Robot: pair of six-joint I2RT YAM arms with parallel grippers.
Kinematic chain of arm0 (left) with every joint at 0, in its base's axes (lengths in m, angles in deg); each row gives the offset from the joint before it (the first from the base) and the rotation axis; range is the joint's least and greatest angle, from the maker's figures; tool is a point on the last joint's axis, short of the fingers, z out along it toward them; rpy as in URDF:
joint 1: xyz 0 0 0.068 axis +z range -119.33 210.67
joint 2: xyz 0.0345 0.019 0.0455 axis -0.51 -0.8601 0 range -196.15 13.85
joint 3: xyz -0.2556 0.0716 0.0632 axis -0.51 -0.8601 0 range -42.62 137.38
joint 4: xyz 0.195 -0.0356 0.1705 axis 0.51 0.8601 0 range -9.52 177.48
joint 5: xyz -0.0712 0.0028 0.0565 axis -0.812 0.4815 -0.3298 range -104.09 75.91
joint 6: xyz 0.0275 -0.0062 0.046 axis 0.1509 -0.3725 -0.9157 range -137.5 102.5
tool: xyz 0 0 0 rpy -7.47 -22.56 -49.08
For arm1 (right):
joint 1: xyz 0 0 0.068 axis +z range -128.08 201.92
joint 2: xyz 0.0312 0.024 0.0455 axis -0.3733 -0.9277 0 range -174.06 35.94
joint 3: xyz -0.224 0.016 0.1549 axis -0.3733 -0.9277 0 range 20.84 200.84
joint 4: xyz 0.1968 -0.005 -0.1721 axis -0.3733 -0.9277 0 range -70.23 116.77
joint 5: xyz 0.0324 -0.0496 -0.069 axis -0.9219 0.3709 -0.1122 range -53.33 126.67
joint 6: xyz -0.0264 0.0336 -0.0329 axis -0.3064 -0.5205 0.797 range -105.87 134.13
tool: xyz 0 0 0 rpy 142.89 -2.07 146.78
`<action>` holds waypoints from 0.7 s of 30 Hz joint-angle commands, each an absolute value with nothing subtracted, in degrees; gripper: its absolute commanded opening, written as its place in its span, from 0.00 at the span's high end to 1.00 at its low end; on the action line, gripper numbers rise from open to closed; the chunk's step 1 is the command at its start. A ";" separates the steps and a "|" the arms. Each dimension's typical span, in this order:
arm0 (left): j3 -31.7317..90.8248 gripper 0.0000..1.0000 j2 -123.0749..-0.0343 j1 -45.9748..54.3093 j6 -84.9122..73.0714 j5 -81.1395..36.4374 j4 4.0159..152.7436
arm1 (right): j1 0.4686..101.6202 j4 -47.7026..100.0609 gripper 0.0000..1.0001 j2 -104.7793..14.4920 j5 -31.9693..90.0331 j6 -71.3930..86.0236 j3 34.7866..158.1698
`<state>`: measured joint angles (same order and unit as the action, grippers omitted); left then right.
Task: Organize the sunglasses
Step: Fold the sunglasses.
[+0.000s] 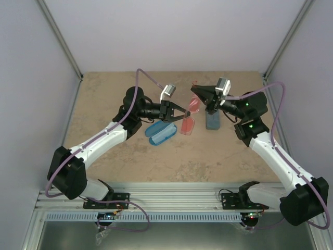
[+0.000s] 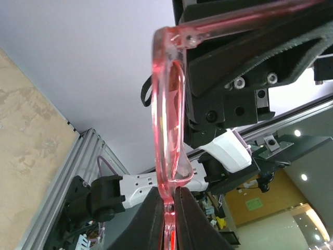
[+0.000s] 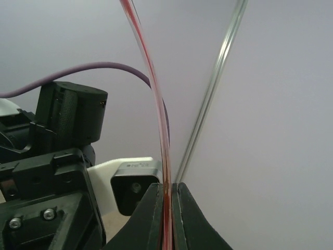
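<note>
The red-orange translucent sunglasses [image 1: 188, 125] are gripped between both arms over the middle of the surface [image 1: 218, 156], a little toward its far edge. From above, 1 lens sits nearer the far edge and the other nearer the near edge, so the frame runs roughly front to back. Whether the lower lens touches the surface I cannot tell.

The left pincer [image 1: 182, 113] reaches in from the left. In its wrist view, the left pincer [image 2: 167, 200] is narrowed to a slit and pinches the rim of the sunglasses [image 2: 157, 104], which stand up edge-on from between the fingers.

The right pincer [image 1: 196, 91] comes in from the right side, closer to the far edge. In its wrist view, the right pincer [image 3: 166, 190] is also drawn tight, clamped on a thin red temple of the sunglasses [image 3: 155, 104] that curves up out of the top of the view.

A glossy blue oval case [image 1: 159, 133] lies on the surface just left of the sunglasses, under the left pincer, and looks to be lying open in 2 halves. A grey-blue rectangular case [image 1: 213, 122] lies just right of the sunglasses, below the right wrist.
</note>
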<state>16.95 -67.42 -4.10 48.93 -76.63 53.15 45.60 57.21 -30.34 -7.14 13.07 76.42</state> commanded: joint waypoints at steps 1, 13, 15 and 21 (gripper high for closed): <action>16.38 0.98 -67.32 -4.06 49.55 -77.28 50.18 | 46.60 58.30 0.99 -29.88 -8.46 15.41 77.36; 18.55 1.00 -63.52 -2.18 38.85 -71.00 62.03 | 46.79 42.09 0.34 -23.73 3.35 10.19 79.55; 18.52 1.00 -62.58 -1.69 37.24 -69.38 63.20 | 46.79 39.01 0.31 -21.86 3.63 10.31 79.52; 18.64 1.00 -60.24 -0.92 33.78 -63.73 66.48 | 46.85 28.80 0.32 -19.48 5.86 7.44 81.33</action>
<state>16.82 -62.68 -1.52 37.81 -68.76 63.49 46.54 37.91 -19.98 3.05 10.12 78.82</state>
